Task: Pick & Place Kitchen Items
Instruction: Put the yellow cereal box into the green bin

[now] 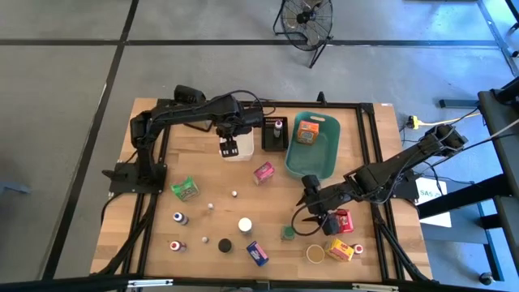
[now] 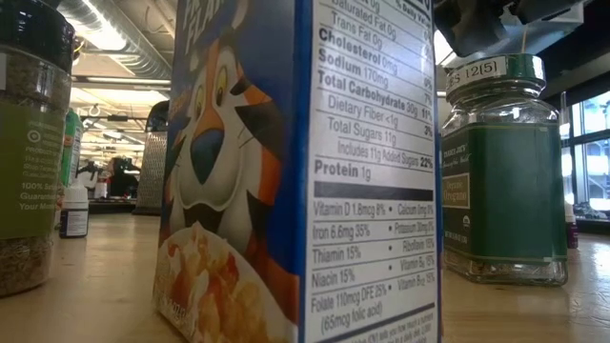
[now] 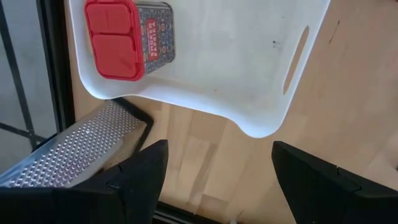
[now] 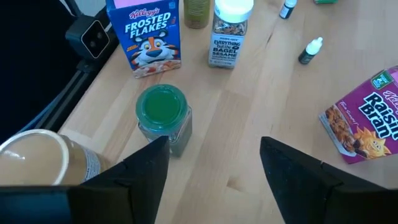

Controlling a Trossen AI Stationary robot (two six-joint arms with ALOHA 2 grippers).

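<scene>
- While I had the right gripper (image 4: 208, 168) over the near-right part of the table (image 1: 243, 166), its jaws were spread wide and held nothing.
- Green-lidded jar (image 4: 163, 118) stood just ahead of the jaws, off toward one finger, not between them and not touching.
- Frosted Flakes box (image 4: 146, 34) and the Everything Bagel Sesame bottle (image 4: 229, 31) stood upright beyond the jar, side by side.
- Raisin Bran box (image 4: 367, 115) stood upright, out past the other finger; a small dropper bottle (image 4: 310, 51) lay farther ahead.
- Tan-lidded can (image 4: 37, 165) sat beside the first finger's outer side.
- From above, a red box (image 1: 343, 220) lay right next to that gripper.
- Left gripper (image 3: 217, 168) hung over the far side, jaws also spread and empty.
- White bin (image 3: 249, 81) lay just ahead of those jaws, a red-lidded tin (image 3: 127, 37) inside it at one corner.
- Metal grater (image 3: 68, 149) lay beside one left finger.
- Teal basket (image 1: 318, 146) held an orange box (image 1: 306, 132).
</scene>
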